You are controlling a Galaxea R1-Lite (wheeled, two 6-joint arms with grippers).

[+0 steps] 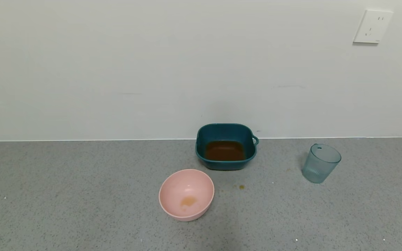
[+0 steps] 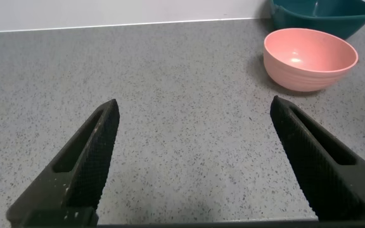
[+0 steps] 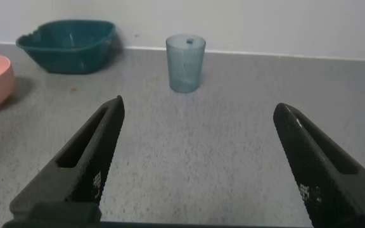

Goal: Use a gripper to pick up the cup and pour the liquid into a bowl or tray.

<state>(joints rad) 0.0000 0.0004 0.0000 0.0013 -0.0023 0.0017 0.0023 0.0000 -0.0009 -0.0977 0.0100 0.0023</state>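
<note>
The translucent blue-grey cup [image 1: 320, 163] stands upright on the grey counter at the right, and looks empty. It also shows in the right wrist view [image 3: 185, 63]. The dark teal dish [image 1: 226, 146] sits against the wall and holds reddish-brown liquid [image 1: 224, 150]. The dish shows in the right wrist view [image 3: 68, 44] and partly in the left wrist view [image 2: 322, 14]. My right gripper [image 3: 198, 107] is open and empty, well short of the cup. My left gripper [image 2: 195, 107] is open and empty over bare counter. Neither gripper shows in the head view.
A round pink bowl [image 1: 186, 194] with a pale orange smear stands in front of the dish, also in the left wrist view [image 2: 310, 58]. Small brown drops [image 1: 241, 187] lie on the counter. A white wall socket [image 1: 372, 26] is at upper right.
</note>
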